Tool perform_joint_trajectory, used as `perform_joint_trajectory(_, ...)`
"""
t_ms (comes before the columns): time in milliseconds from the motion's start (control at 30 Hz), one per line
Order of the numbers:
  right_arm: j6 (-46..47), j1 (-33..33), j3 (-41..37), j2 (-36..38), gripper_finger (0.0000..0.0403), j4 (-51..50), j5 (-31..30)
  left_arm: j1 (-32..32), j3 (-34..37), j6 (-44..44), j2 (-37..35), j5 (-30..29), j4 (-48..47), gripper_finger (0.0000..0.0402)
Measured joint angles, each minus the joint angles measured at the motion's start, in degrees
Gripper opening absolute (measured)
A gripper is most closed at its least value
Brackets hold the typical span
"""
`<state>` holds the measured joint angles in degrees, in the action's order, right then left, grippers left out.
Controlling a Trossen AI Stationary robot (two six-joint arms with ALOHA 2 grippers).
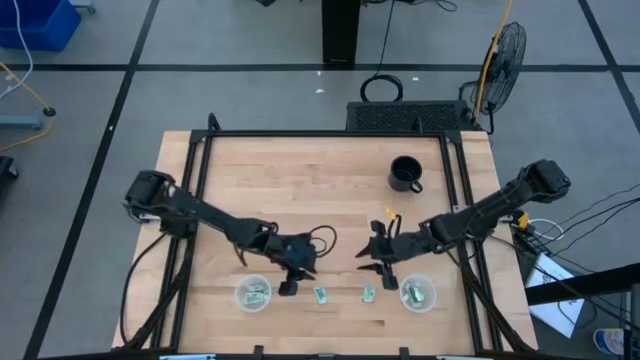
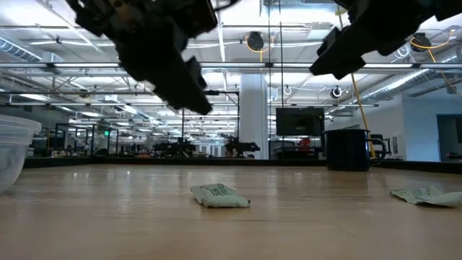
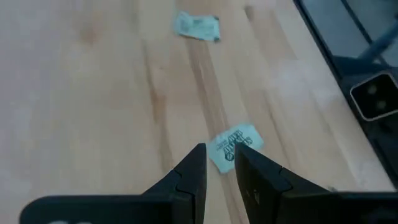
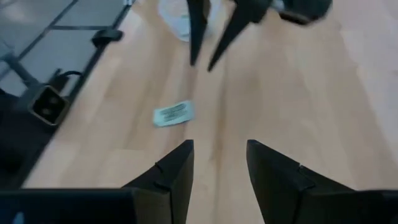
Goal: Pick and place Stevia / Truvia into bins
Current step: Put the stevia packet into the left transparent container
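We take the left bin (image 1: 253, 293) as our landmark. Two Stevia packets remain on the table: the nearer packet (image 1: 321, 295) lies just beside it, the farther packet (image 1: 369, 293) beyond. Our left gripper (image 1: 289, 286), fingers narrowly parted and empty, hovers between bin and nearer packet. Our right gripper (image 1: 371, 258), open and empty, hangs nearer the farther packet.

Two loose packets (image 1: 321, 295) – two bins (image 1: 253, 293) – one mug (image 1: 405, 174)
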<state>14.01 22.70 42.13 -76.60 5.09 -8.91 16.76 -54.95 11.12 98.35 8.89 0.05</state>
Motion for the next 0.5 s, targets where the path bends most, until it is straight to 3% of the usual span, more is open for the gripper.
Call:
perform_joint_trajectory(167, 1.8, 2.47, 0.0, 0.0, 0.0138, 0.52, -0.08, -0.79, 0.12, -3.41, 5.62, 4.42, 5.6, 0.0088)
perform_joint_trajectory(500, 1.82, 3.71, 0.0, 0.0, 0.0137, 0.26, -0.18, 1.66, 0.05, -9.22, 13.02, 4.91, 16.15, 0.0088)
